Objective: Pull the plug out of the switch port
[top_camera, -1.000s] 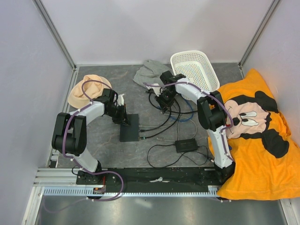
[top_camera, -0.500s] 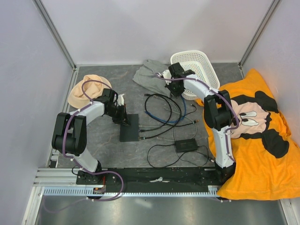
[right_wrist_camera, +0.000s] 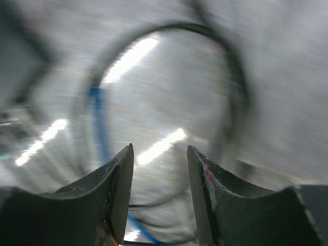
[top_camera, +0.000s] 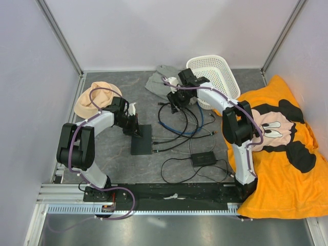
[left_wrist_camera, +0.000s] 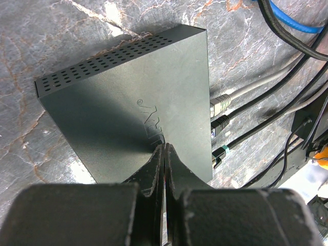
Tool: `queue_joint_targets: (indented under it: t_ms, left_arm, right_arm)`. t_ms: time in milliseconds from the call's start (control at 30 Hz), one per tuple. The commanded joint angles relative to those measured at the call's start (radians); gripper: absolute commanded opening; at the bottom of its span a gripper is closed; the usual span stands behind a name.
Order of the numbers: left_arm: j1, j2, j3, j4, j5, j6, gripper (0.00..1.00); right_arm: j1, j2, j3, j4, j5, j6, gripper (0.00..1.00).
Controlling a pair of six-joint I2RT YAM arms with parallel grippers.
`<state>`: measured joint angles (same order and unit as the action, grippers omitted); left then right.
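Top view: your left claw (top_camera: 135,126) is mid-left of frame, tips down on the far end of the black switch box (top_camera: 142,141). Cables leave the box's right edge, which is where the switch port (top_camera: 152,142) row sits. Your right claw (top_camera: 176,98) is upper centre, over the cable tangle (top_camera: 180,122) and just left of the white basket (top_camera: 215,72). The power brick (top_camera: 203,159) is lower centre, apart from the box.

Left wrist: left claw (left_wrist_camera: 164,148) is pinched fully together with nothing between the fingers, tips touching the switch box (left_wrist_camera: 128,97) top face, lower centre. The switch port (left_wrist_camera: 211,128) row runs down the box's right edge. Three connectors sit against it: grey plug (left_wrist_camera: 221,102), black plug (left_wrist_camera: 220,122) and green-banded plug (left_wrist_camera: 220,150).

Right wrist: heavily blurred. Right claw (right_wrist_camera: 159,154) fingers stand moderately apart and grip nothing. Beyond the gap you get a smeared blue cable (right_wrist_camera: 96,118) and a dark cable loop; I can't tell more.
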<state>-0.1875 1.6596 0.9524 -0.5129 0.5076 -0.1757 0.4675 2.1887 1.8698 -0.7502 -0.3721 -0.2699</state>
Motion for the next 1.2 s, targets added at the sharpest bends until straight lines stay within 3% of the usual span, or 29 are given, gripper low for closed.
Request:
queue_joint_targets:
  t_ms: [0,133,267,500,600,833,967,1167]
  left_arm:
    - [-0.006,0.002,-0.006,0.027,-0.041,-0.001,0.04]
    - [-0.01,-0.003,-0.009,0.028,-0.041,-0.002,0.04]
    - [-0.015,-0.023,-0.009,0.03,-0.046,-0.004,0.03]
    - [-0.009,-0.167,0.019,-0.01,-0.311,-0.044,0.02]
    - [0.0,-0.196,0.011,-0.018,-0.349,-0.044,0.02]
    - [0.0,-0.129,-0.02,-0.026,-0.357,-0.005,0.02]
    - [0.0,-0.061,0.037,-0.03,-0.376,0.008,0.02]
    - [0.0,0.083,0.183,-0.036,-0.293,0.008,0.01]
  right_arm:
    - [0.06,-0.073,-0.011,0.011,-0.29,0.05,0.55]
    - [0.095,-0.005,0.02,-0.03,-0.468,0.069,0.55]
    - [0.132,0.031,0.025,-0.06,-0.537,0.032,0.56]
    - [0.171,0.074,0.015,-0.072,-0.469,0.021,0.53]
    - [0.172,0.095,0.015,-0.064,-0.443,0.031,0.49]
    - [0.18,0.157,0.045,-0.014,-0.318,0.089,0.38]
    - [0.191,0.172,0.065,-0.006,-0.297,0.095,0.35]
    - [0.197,0.172,0.051,-0.003,-0.28,0.098,0.35]
